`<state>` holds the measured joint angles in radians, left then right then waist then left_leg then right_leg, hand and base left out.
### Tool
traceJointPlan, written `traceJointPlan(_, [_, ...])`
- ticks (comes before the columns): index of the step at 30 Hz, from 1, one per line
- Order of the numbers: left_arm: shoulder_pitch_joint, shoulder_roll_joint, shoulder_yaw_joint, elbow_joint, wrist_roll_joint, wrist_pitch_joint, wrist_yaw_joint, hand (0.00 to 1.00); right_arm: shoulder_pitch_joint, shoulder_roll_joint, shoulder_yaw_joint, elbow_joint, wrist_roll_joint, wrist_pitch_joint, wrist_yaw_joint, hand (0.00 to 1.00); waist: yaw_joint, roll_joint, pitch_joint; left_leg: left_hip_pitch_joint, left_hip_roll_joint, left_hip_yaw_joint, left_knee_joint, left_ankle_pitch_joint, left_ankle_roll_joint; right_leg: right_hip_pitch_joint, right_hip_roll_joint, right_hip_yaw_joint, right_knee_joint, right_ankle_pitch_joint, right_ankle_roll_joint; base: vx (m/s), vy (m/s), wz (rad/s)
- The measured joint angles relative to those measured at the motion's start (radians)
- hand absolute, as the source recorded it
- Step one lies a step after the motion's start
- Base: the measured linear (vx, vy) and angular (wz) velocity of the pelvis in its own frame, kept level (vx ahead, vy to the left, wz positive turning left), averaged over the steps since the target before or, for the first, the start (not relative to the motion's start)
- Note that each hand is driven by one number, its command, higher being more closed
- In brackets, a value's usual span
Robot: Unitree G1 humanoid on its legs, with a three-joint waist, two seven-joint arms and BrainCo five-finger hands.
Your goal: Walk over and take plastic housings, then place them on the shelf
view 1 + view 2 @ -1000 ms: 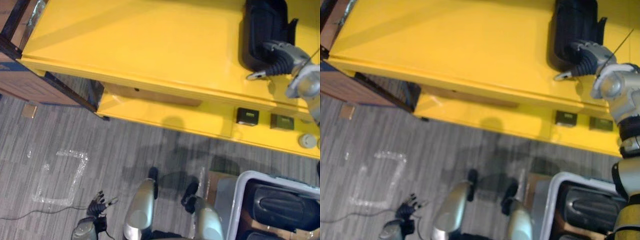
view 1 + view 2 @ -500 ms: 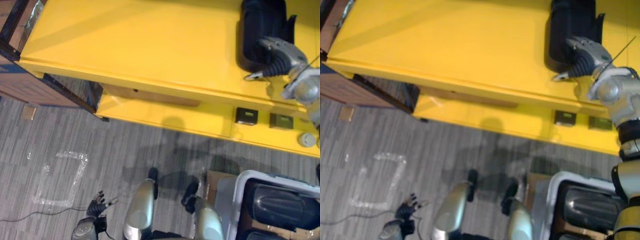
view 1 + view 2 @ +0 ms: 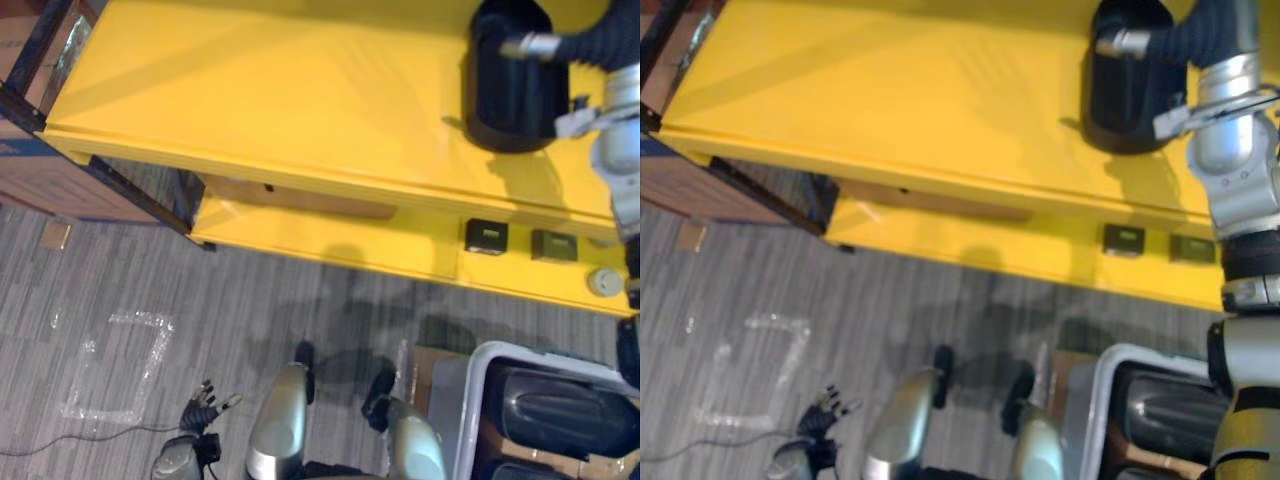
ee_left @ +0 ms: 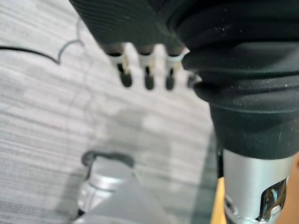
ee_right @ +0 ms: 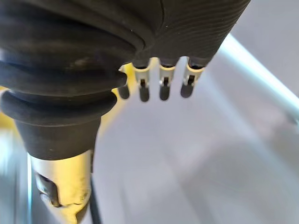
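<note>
1. Now, the black plastic housing (image 3: 510, 85) lies on the top of the yellow shelf (image 3: 280, 90), toward its right end. A band of yellow shows between it and the front edge.
2. The right hand (image 3: 590, 45) is over the housing's far end, one silver finger reaching across it. It has risen clear of the plastic.
3. From its own wrist, the fingers (image 5: 162, 86) stand straight in a row with nothing between them. The hand is slack and carries nothing.
4. By the look of it the put-down is done, and the open hand has let go and is swinging away. The hand should stay clear of the housing, so no dark tip hooks the rim. A low sideways sweep could drag the housing toward the front edge.
5. The left hand (image 3: 202, 413) is low at the lower left over the grey carpet (image 3: 300, 300), fingers spread and empty.
6. On the shelf's lower tier (image 3: 330, 235) sit two small dark square parts (image 3: 486, 236) and a pale round piece (image 3: 603, 281).
7. At the lower right, a white bin (image 3: 520, 350) on the floor holds more black housings (image 3: 560, 410), likely the next to fetch.
8. At the far left are a cardboard box (image 3: 40, 180) and a taped square (image 3: 110, 365) on the carpet.
</note>
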<state>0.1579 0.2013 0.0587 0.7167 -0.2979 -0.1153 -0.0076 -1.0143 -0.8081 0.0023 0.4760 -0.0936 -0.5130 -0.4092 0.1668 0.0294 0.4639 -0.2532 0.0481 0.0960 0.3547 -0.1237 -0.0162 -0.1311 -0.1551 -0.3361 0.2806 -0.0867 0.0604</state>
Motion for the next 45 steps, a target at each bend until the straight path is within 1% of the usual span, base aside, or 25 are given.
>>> traceJointPlan(1, [0.0,-0.007,0.0,0.006,0.0,0.001,0.004,0.0,0.031,0.022,-0.055,-0.033,0.047,0.022,-0.006,0.0,-0.009,0.0,-0.002,0.013,-0.002,0.002,-0.008,0.0,0.0,0.015,0.0,0.001,-0.013,0.003,0.004,0.04,0.005,-0.04])
traceJointPlan(2, [0.002,-0.017,-0.001,0.02,0.0,0.004,0.005,0.0,0.066,0.046,-0.097,-0.051,0.083,0.045,-0.005,0.0,-0.019,-0.002,-0.019,0.02,-0.005,0.005,-0.02,0.0,0.0,0.02,0.0,0.002,-0.026,0.007,0.007,0.05,0.004,-0.08])
traceJointPlan(3, [0.003,-0.021,-0.002,0.026,0.0,0.006,0.005,0.0,0.087,0.058,-0.113,-0.058,0.1,0.066,-0.003,0.0,-0.021,-0.004,-0.029,0.028,-0.005,0.011,-0.03,0.001,0.001,0.024,0.0,0.006,-0.035,0.01,0.009,0.07,0.005,-0.14])
traceJointPlan(5, [0.019,-0.033,-0.001,0.043,0.004,0.011,0.007,0.0,0.178,0.11,-0.161,-0.07,0.18,0.154,0.028,0.0,-0.035,-0.012,-0.082,0.054,-0.008,0.023,-0.06,0.002,0.001,0.045,0.003,0.013,-0.074,0.02,0.014,0.12,-0.001,-0.16])
traceJointPlan(6, [0.024,-0.037,-0.001,0.046,0.006,0.011,0.007,0.0,0.196,0.125,-0.172,-0.07,0.206,0.18,0.039,0.0,-0.042,-0.014,-0.09,0.067,-0.01,0.023,-0.066,0.003,0.001,0.058,0.003,0.013,-0.085,0.022,0.016,0.16,-0.005,-0.11])
traceJointPlan(8, [0.037,-0.059,-0.002,0.054,0.032,0.019,0.024,0.0,0.254,0.169,-0.22,-0.069,0.287,0.27,0.065,0.0,-0.056,-0.016,-0.117,0.099,-0.011,0.03,-0.076,0.002,0.001,0.099,0.007,0.016,-0.123,0.031,0.018,0.14,-0.004,-0.08])
traceJointPlan(9, [0.041,-0.064,-0.002,0.055,0.034,0.022,0.028,0.0,0.26,0.179,-0.227,-0.067,0.304,0.292,0.073,0.0,-0.061,-0.018,-0.126,0.102,-0.011,0.032,-0.079,0.003,0.001,0.102,0.009,0.017,-0.129,0.033,0.018,0.1,-0.006,-0.13])
traceJointPlan(11, [0.042,-0.077,-0.002,0.075,0.042,0.026,0.036,0.0,0.265,0.205,-0.235,-0.061,0.344,0.365,0.131,0.0,-0.068,-0.019,-0.135,0.123,-0.005,0.054,-0.093,0.003,0.001,0.113,0.017,0.038,-0.152,0.045,0.015,0.07,-0.011,-0.24])
traceJointPlan(12, [0.042,-0.079,-0.002,0.08,0.042,0.028,0.037,0.0,0.266,0.208,-0.235,-0.053,0.356,0.376,0.147,0.0,-0.072,-0.019,-0.135,0.128,-0.005,0.055,-0.095,0.002,0.001,0.118,0.017,0.039,-0.157,0.045,0.016,0.03,-0.018,-0.16])
traceJointPlan(14, [0.042,-0.086,-0.002,0.088,0.041,0.029,0.045,0.0,0.266,0.219,-0.234,-0.003,0.362,0.413,0.195,0.0,-0.074,-0.018,-0.136,0.134,-0.004,0.056,-0.102,0.002,0.001,0.126,0.02,0.04,-0.167,0.05,0.014,0.0,-0.008,-0.02])
traceJointPlan(15, [0.042,-0.086,-0.002,0.09,0.041,0.029,0.046,0.0,0.266,0.221,-0.233,0.011,0.362,0.416,0.207,0.0,-0.074,-0.018,-0.136,0.133,-0.004,0.055,-0.102,0.002,0.001,0.125,0.02,0.04,-0.168,0.051,0.014,-0.03,0.001,0.01])
traceJointPlan(16, [0.042,-0.086,-0.002,0.095,0.04,0.03,0.048,0.0,0.266,0.228,-0.233,0.032,0.368,0.435,0.228,0.0,-0.073,-0.018,-0.136,0.13,-0.004,0.055,-0.103,0.002,0.001,0.121,0.02,0.04,-0.168,0.053,0.014,-0.04,0.01,0.01])
traceJointPlan(18, [0.042,-0.085,-0.002,0.101,0.037,0.03,0.051,0.0,0.266,0.233,-0.217,0.065,0.378,0.446,0.256,0.0,-0.071,-0.018,-0.136,0.125,-0.006,0.055,-0.104,0.002,0.001,0.115,0.019,0.041,-0.167,0.056,0.015,-0.05,0.019,0.0])
traceJointPlan(21, [0.043,-0.085,-0.001,0.106,0.029,0.03,0.058,0.0,0.261,0.234,-0.193,0.095,0.397,0.45,0.303,0.0,-0.069,-0.014,-0.134,0.109,-0.01,0.055,-0.102,0.004,0.002,0.095,0.014,0.042,-0.156,0.059,0.017,-0.05,0.028,0.02])
traceJointPlan(22, [0.042,-0.086,-0.002,0.109,0.029,0.03,0.059,0.0,0.261,0.234,-0.186,0.096,0.397,0.45,0.314,0.0,-0.07,-0.011,-0.132,0.109,-0.012,0.055,-0.103,0.005,0.003,0.094,0.012,0.042,-0.152,0.059,0.017,-0.04,0.025,0.0])
traceJointPlan(26, [0.04,-0.091,-0.002,0.11,0.021,0.03,0.058,0.0,0.231,0.234,-0.167,0.101,0.403,0.452,0.376,0.0,-0.073,0.023,-0.113,0.111,-0.024,0.055,-0.122,0.018,0.009,0.081,-0.001,0.042,-0.134,0.057,0.017,-0.05,0.019,0.02])
traceJointPlan(28, [0.04,-0.09,-0.001,0.11,0.021,0.029,0.057,0.0,0.228,0.234,-0.159,0.103,0.403,0.455,0.401,0.0,-0.073,0.03,-0.104,0.112,-0.03,0.054,-0.14,0.034,0.012,0.073,-0.003,0.041,-0.132,0.057,0.017,-0.02,-0.001,0.02])
traceJointPlan(32, [0.038,-0.092,-0.002,0.104,0.02,0.029,0.057,0.0,0.223,0.234,-0.112,0.114,0.403,0.491,0.446,0.0,-0.072,0.03,-0.084,0.112,-0.029,0.053,-0.154,0.046,0.009,0.062,-0.005,0.041,-0.12,0.055,0.014,0.0,0.0,0.0])
traceJointPlan(34, [0.038,-0.092,-0.002,0.098,0.02,0.029,0.057,0.0,0.219,0.234,-0.103,0.119,0.403,0.492,0.457,0.0,-0.073,0.031,-0.078,0.113,-0.028,0.053,-0.154,0.046,0.009,0.061,-0.005,0.041,-0.115,0.053,0.01,0.0,0.0,0.0])
traceJointPlan(36, [0.036,-0.091,-0.002,0.08,0.019,0.029,0.057,0.0,0.208,0.234,-0.103,0.119,0.403,0.503,0.476,0.0,-0.075,0.032,-0.063,0.114,-0.028,0.053,-0.154,0.046,0.008,0.06,-0.005,0.042,-0.112,0.052,0.009,0.0,0.0,0.0])
traceJointPlan(39, [0.033,-0.092,-0.003,0.072,0.005,0.03,0.058,0.0,0.207,0.234,-0.101,0.117,0.403,0.541,0.495,0.0,-0.076,0.033,-0.048,0.113,-0.028,0.054,-0.155,0.047,0.007,0.054,-0.007,0.043,-0.105,0.049,0.01,0.0,0.0,0.0])
traceJointPlan(45, [0.033,-0.091,-0.003,0.068,-0.009,0.03,0.057,0.0,0.21,0.235,-0.101,0.093,0.403,0.553,0.524,0.0,-0.083,0.034,-0.045,0.12,-0.031,0.057,-0.169,0.053,0.006,0.043,-0.014,0.047,-0.082,0.035,0.009,0.0,0.0,0.0])
